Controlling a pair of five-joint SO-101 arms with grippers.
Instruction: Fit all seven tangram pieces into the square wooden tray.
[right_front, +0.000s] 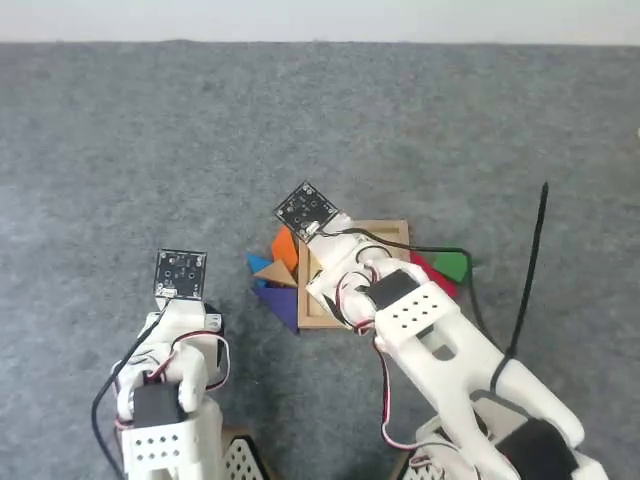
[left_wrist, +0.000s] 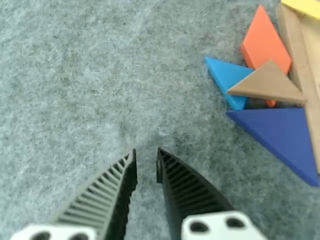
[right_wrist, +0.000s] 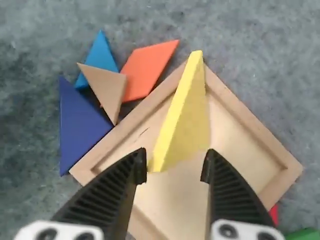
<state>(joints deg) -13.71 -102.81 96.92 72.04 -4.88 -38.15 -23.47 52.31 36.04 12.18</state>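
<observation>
Closing right claw on yellow triangle (right_wrist: 182, 115) over tray (right_wrist: 235, 140), left claw (left_wrist: 146, 162) barely open, empty

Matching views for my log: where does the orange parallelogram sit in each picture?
High view: orange parallelogram just outside the wooden tray's rim, above the tan triangle.
Left wrist view: orange parallelogram beside the tray rim, tan triangle overlapping it.
Right wrist view: orange parallelogram off a tray corner, tan triangle overlapping its edge.
Shared landmark: the tan triangle beside the tray.
</observation>
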